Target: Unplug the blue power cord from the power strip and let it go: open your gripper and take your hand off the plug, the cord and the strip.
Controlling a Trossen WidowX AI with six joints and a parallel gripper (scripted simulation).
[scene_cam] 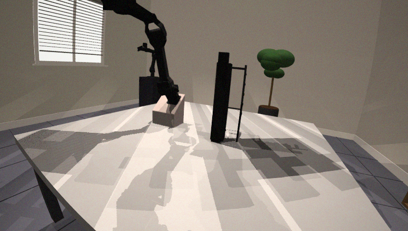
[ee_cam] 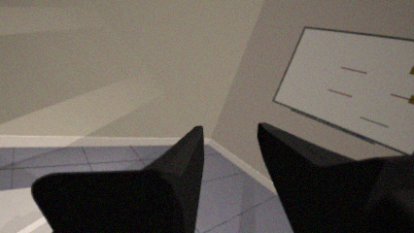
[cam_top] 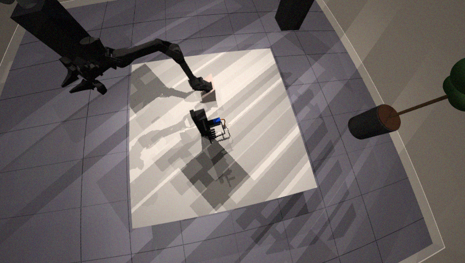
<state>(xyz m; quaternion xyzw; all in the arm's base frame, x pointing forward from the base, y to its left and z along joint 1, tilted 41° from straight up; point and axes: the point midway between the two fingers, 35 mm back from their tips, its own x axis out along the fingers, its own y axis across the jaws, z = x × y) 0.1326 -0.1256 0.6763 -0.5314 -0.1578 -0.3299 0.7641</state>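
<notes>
A tall black upright block (cam_top: 199, 122) (scene_cam: 220, 100) stands near the middle of the table, and I take it for the power strip. The blue plug (cam_top: 216, 120) shows at its right side in the top view. I cannot tell whether it is seated. A short orange stretch shows beside the plug. In the exterior view the plug cannot be made out. My gripper (cam_top: 66, 89) (ee_cam: 230, 131) is partly open and empty. It is held high in the air, far from the strip and plug, and is out of view in the exterior view.
My arm rises from a pale pink block (cam_top: 209, 97) (scene_cam: 162, 118) close to the strip. A thin black frame (scene_cam: 243, 91) stands beside the strip. The white table (cam_top: 156, 208) (scene_cam: 194, 220) bears both. A potted plant (cam_top: 368, 125) (scene_cam: 268, 110) stands beyond the table.
</notes>
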